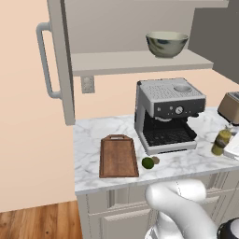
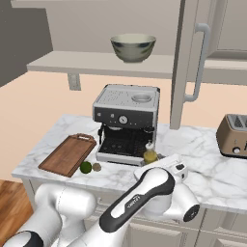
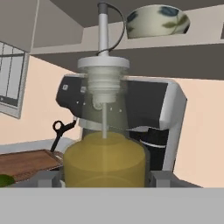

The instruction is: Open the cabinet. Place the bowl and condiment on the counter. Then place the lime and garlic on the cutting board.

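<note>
Nearest, the gripper [image 3: 105, 181] stands at the condiment [image 3: 104, 148], fingers [image 3: 162, 178] spread either side of its yellow body; actual contact cannot be confirmed. The bottle is tilted, leaning back with the gripper, just right of the coffee machine [image 2: 126, 123]. If releasing, withdraw straight back and keep clear of the thin neck, as the bottle looks tippy. Left, the lime [image 1: 148, 162] and garlic [image 1: 156, 160] lie just beside the cutting board [image 1: 117, 156], not on it. Far, the cabinet [image 1: 60, 60] is open; the bowl [image 1: 166, 44] sits on its shelf.
</note>
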Controlling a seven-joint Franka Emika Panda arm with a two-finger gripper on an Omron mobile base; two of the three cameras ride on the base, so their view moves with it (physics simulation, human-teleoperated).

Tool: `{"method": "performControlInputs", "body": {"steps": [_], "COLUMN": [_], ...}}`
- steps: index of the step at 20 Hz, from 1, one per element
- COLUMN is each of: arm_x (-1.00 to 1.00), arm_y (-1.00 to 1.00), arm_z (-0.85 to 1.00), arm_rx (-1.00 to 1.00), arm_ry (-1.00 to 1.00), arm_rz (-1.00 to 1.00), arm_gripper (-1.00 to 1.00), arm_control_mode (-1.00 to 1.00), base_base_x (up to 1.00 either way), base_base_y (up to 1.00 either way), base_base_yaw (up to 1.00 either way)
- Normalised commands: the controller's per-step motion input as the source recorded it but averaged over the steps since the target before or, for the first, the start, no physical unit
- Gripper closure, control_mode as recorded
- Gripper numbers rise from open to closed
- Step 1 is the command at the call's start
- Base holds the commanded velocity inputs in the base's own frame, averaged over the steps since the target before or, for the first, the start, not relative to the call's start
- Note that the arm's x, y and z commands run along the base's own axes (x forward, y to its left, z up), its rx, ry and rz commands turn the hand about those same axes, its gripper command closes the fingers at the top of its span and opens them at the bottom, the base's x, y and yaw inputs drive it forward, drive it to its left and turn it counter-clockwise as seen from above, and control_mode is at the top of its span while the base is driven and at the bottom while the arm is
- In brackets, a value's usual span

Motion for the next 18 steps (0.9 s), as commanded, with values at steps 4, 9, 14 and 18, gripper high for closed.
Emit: {"method": "performControlInputs", "body": {"steps": [4,9,14,18], "arm_x": [0.06,0.10,0.16,0.15], "arm_y": [-0.05,-0.01,0.00,0.00], "arm_z": [-0.11,-0.12,-0.13,-0.14], "arm_rx": [0.00,0.00,0.00,0.00], "arm_ry": [0.00,0.00,0.00,0.00], "arm_rz": [0.05,0.05,0.04,0.03], "arm_gripper": [1.00,1.00,1.00,1.00], "arm_control_mode": [-1.00,-1.00,-1.00,-1.00], "base_base_x": [0.00,0.00,0.00,0.00], "base_base_y": [0.00,0.00,0.00,0.00], "base_base_yaw": [0.00,0.00,0.00,0.00]}}
